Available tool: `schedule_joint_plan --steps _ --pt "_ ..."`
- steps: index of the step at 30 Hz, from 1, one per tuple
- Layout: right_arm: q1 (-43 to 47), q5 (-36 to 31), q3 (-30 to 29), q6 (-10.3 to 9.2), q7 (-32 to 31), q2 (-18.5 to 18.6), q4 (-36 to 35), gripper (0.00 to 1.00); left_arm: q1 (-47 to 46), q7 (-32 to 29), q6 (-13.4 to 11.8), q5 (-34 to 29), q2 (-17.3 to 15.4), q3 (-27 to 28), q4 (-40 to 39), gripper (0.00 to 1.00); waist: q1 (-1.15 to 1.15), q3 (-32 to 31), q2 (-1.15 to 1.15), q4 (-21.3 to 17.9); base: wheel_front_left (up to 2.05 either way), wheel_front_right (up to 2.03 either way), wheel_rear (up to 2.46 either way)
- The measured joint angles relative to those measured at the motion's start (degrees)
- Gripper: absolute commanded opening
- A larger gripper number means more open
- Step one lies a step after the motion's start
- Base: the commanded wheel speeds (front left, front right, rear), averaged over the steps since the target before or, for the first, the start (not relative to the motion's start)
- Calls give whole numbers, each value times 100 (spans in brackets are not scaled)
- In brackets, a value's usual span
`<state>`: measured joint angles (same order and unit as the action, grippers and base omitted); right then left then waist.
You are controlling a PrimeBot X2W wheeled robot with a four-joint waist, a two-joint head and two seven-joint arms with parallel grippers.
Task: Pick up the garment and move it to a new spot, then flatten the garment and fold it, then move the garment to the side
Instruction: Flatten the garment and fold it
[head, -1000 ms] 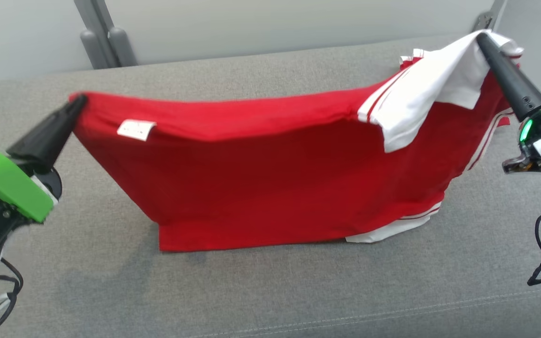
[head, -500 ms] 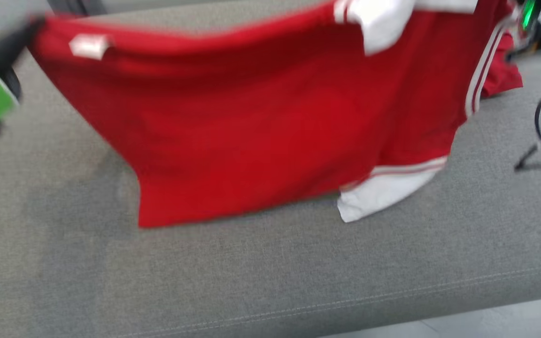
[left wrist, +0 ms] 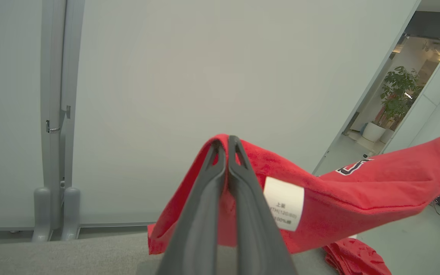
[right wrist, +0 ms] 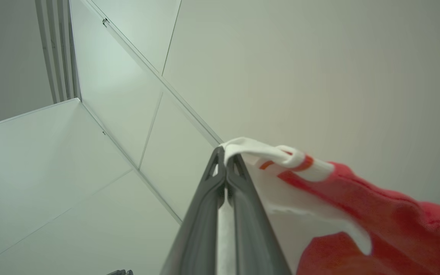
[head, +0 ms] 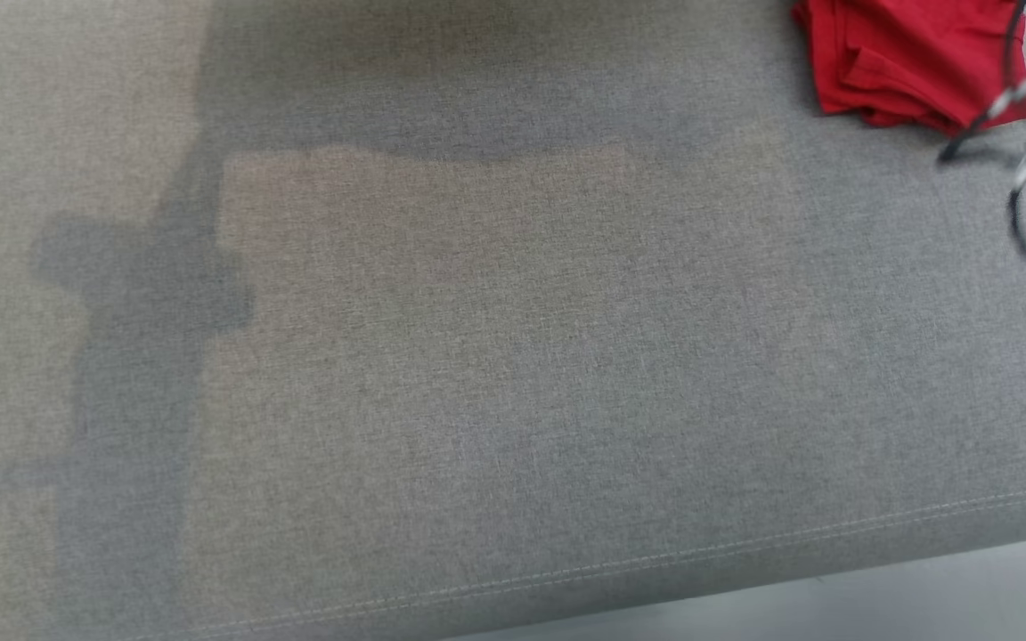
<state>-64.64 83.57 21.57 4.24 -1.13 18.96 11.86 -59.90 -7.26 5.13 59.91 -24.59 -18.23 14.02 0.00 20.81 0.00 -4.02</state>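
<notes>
The garment (left wrist: 376,191), a red shirt with white trim, hangs in the air, stretched between the two arms and clear of the grey cushion (head: 513,401) below. The left gripper (left wrist: 227,143) has its fingers pressed fully together on a red edge of the shirt, just beside the white care label (left wrist: 284,203). From there the cloth runs off to the right of the left wrist view. The right gripper (right wrist: 225,154) is likewise pinched tight, on a white, red-striped hem. In the head view the middle of the cushion lies bare, with a broad shadow (head: 148,267) across it, which fits a shirt held above. A separate folded red pile (head: 914,62) sits at the cushion's far right, near some dark cables (head: 1025,223); whether it belongs to this job I cannot tell. So the pick-up looks done and the carry to a new spot seems to be under way. Laying the shirt down, smoothing it flat, folding it and shifting it aside are all yet to come.
</notes>
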Motion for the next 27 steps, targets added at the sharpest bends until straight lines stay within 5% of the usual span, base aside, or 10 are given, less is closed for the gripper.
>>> schedule_joint_plan --steps 2,14,27 --pt "564 7 123 127 -25 54 101 0 588 1 65 -1 5 -236 188 0 0 -53 0 36 0 0 0" --pt "4055 879 109 140 171 -22 423 0 3520 489 118 445 266 -578 631 0 0 -586 0 206 0 0 0" --pt "5729 1282 23 231 260 112 147 0 4710 1196 175 661 456 -514 542 0 0 -982 0 89 0 0 0"
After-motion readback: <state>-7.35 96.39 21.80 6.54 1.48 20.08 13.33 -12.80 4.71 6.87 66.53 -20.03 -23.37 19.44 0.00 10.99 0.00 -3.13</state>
